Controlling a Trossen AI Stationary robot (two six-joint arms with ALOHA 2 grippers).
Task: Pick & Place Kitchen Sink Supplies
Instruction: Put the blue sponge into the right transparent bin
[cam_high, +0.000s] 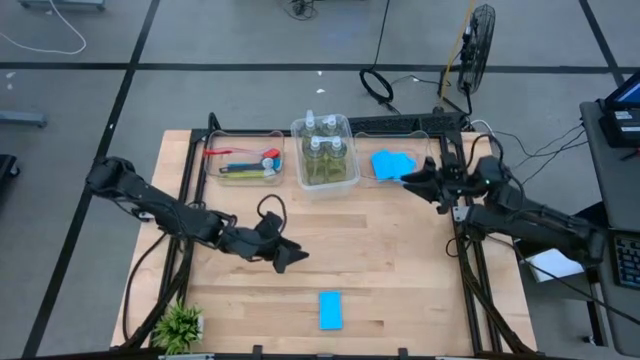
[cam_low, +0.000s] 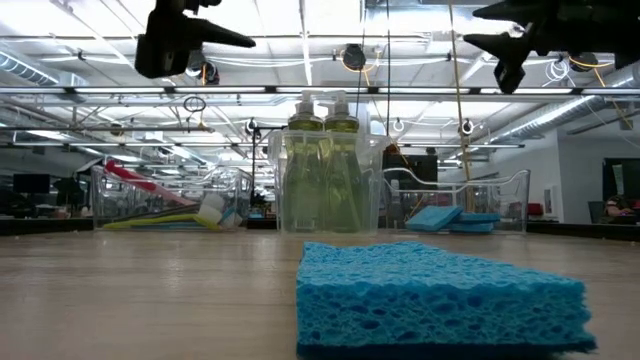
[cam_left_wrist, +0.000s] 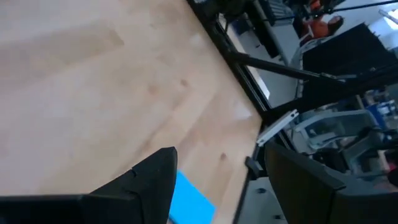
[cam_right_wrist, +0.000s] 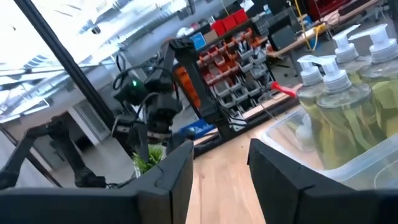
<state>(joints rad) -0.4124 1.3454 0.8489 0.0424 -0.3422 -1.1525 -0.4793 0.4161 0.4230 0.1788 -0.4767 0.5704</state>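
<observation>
One flat blue sponge (cam_high: 330, 310) lies alone on the wood near the table's near edge; it fills the low view's foreground (cam_low: 440, 295) and shows under my left fingers (cam_left_wrist: 189, 202). My left gripper (cam_high: 285, 255) (cam_left_wrist: 224, 152) hovers open, left of and beyond that sponge, holding nothing. My right gripper (cam_high: 415, 178) (cam_right_wrist: 221, 149) is open and empty, raised beside the right bin's blue sponges (cam_high: 392, 165) (cam_low: 450, 218). The bottles of yellow-green liquid (cam_high: 325, 150) (cam_low: 325, 170) (cam_right_wrist: 348, 112) stand in the middle bin. The brushes (cam_high: 240, 160) (cam_low: 160, 210) lie in the left bin.
Three clear bins stand in a row along the table's far side. A small green plant (cam_high: 180, 325) sits at the near left corner. Dark frame rails (cam_high: 470, 270) run along the table's right side. Bare wood lies between the bins and the lone sponge.
</observation>
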